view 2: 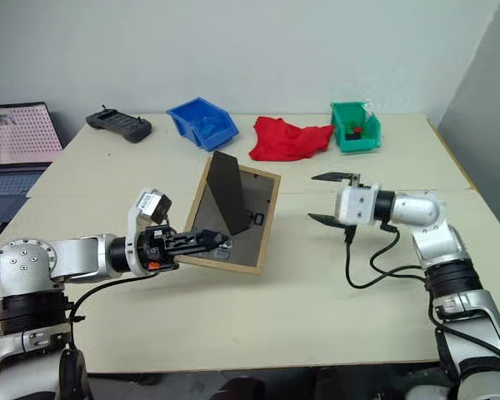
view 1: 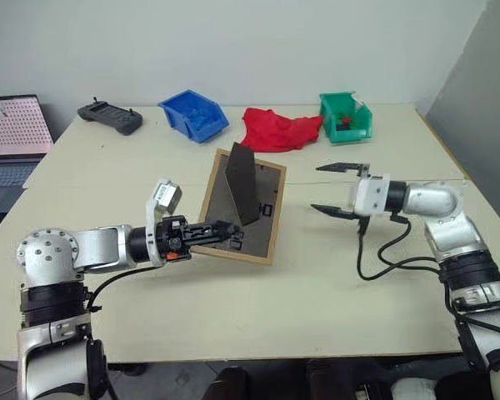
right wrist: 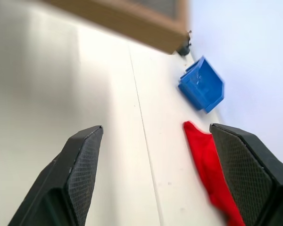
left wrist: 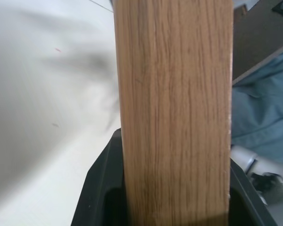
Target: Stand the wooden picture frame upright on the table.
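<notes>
The wooden picture frame is at the middle of the table, tilted, with its dark back facing up and its stand flap sticking up. My left gripper is shut on the frame's left edge. In the left wrist view the light-wood rim runs between the black fingers. Whether the frame's far edge touches the table I cannot tell. My right gripper hovers open to the right of the frame, pointing at it with nothing between its fingers.
Along the far edge lie a black controller, a blue bin, a red cloth and a green bin. A laptop stands beyond the table's left side. A seam crosses the tabletop.
</notes>
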`<state>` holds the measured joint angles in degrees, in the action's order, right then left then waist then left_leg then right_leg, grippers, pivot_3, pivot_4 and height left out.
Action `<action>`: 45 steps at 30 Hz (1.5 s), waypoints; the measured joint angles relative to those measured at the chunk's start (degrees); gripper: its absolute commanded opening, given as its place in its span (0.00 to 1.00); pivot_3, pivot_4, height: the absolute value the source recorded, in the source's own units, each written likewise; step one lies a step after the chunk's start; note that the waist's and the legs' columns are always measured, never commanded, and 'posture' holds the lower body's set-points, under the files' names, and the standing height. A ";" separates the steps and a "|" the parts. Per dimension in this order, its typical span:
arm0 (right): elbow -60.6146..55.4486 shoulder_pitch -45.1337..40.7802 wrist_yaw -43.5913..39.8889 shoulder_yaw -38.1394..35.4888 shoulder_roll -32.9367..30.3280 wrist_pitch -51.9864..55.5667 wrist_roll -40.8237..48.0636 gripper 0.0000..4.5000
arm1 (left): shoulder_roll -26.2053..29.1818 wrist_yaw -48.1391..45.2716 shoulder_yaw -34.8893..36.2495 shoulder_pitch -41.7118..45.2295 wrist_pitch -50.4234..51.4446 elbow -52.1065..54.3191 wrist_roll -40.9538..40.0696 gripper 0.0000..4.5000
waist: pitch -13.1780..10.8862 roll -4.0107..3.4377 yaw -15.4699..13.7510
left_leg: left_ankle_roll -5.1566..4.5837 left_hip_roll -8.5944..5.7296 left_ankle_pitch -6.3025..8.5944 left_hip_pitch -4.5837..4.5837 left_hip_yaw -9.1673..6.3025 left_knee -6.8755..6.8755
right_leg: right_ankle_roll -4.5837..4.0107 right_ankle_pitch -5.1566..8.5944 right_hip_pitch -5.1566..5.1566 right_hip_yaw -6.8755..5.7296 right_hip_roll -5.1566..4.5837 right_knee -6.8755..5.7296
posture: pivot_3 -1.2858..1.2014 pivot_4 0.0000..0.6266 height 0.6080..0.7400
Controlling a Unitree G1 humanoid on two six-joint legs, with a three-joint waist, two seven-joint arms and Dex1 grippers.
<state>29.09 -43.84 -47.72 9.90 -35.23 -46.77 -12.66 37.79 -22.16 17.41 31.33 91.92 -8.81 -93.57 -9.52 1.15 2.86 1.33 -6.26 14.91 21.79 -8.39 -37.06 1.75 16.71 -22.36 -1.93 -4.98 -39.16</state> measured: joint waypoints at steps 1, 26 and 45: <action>3.57 -1.04 8.30 0.64 1.19 -8.55 -7.87 0.86 | 1.74 3.37 -2.79 -0.87 -1.80 -0.33 -6.58 0.27 | 0.00 0.00 0.12 | 0.02 0.01 -0.01 -0.02 -0.01 0.00 | -0.01 0.00 -0.04 0.07 0.05 -0.05 | 0.52 0.24 1.00; 7.61 -11.26 56.78 11.26 2.98 -22.81 -43.00 0.33 | 4.20 7.47 -9.34 -8.68 -14.36 6.45 -18.79 0.27 | -0.03 0.24 0.36 | 0.05 0.00 -0.03 0.00 0.76 0.06 | -0.03 -0.01 -0.96 1.44 0.39 -0.73 | 0.52 0.24 1.00; 9.56 -8.43 -7.89 14.98 10.12 14.63 30.50 0.29 | 17.30 16.31 5.92 -14.02 -25.33 19.20 -10.05 1.00 | -0.21 0.54 1.04 | 0.03 1.07 -0.01 0.22 0.99 0.10 | -0.58 -0.50 -0.83 1.33 1.10 0.27 | 0.52 0.24 1.00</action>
<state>38.64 -52.27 -55.61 24.88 -25.11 -32.13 17.84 55.08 -5.85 23.33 17.31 66.58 10.39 -103.62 -9.72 1.68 3.90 1.36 -5.19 14.90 22.01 -7.40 -36.97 1.17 16.21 -23.20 -0.60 -3.89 -38.89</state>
